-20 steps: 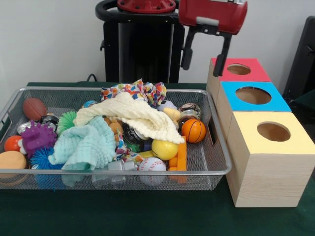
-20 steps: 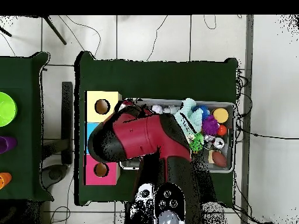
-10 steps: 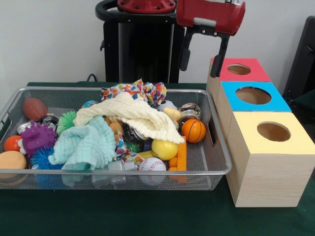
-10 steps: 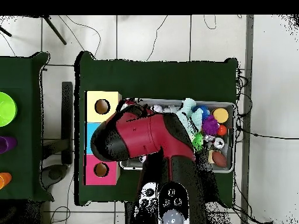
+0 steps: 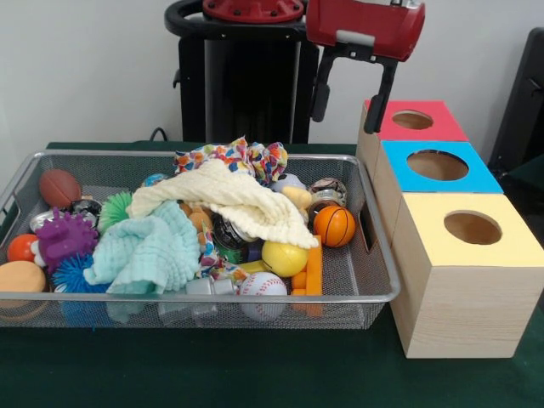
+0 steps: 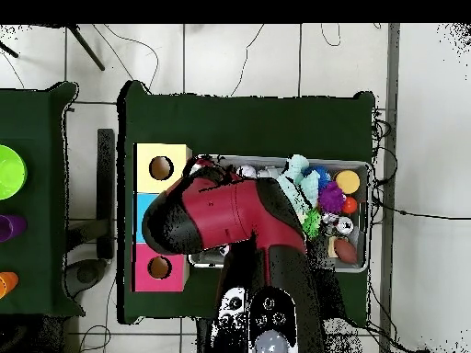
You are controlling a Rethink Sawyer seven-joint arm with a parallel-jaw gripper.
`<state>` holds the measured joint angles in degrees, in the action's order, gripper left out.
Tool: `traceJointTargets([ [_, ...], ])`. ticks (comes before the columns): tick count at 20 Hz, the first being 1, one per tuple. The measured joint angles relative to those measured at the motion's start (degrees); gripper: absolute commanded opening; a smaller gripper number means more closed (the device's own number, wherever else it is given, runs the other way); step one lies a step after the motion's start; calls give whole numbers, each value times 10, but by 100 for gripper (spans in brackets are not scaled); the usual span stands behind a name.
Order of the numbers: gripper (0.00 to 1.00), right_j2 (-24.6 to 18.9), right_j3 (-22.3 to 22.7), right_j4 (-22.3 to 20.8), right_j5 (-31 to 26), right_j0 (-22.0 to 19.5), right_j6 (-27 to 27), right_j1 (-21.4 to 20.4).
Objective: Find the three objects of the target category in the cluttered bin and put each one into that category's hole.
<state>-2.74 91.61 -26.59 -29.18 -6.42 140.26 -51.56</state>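
So here the gripper (image 5: 350,106) hangs high up, fingers spread wide with nothing between them; it sits above the near part of the wire bin (image 5: 378,255), on the side nearest the yellow-topped box; basically parked between the bin and the row of boxes, not down in the clutter at all.

Which category is wanted isn't something the scene tells me, so my guess is balls, since there are plenty; taking the bin as the landmark: the little basketball (image 5: 335,225) lies near the bin's wall on the box side, below and further from the camera than the open fingers; a yellow ball (image 5: 284,257) sits beside it, further toward the bin's front rim; a baseball (image 5: 262,286) rests right against that front rim.

The cream cloth (image 5: 229,200) drapes over the middle of the bin and the teal cloth (image 5: 149,251) covers the part next to it, so anything under those is hidden.

What the next move turns on, I'd say: the basketball is the closest candidate, down and a bit back from the fingers, away from the camera; being round it has no long axis to line up with, so a plain descent should do; an orange block (image 5: 313,272) just beside it could get in the way.

From overhead the arm (image 6: 225,216) covers that end of the bin, so no help there.
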Motion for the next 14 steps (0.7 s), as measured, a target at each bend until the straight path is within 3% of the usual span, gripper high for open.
traceJointTargets([
  [9, 100, 0, 2, 0, 0, -22, 0, 1],
  [14, 100, -9, 18, 0, 0, -55, 0, 1],
])
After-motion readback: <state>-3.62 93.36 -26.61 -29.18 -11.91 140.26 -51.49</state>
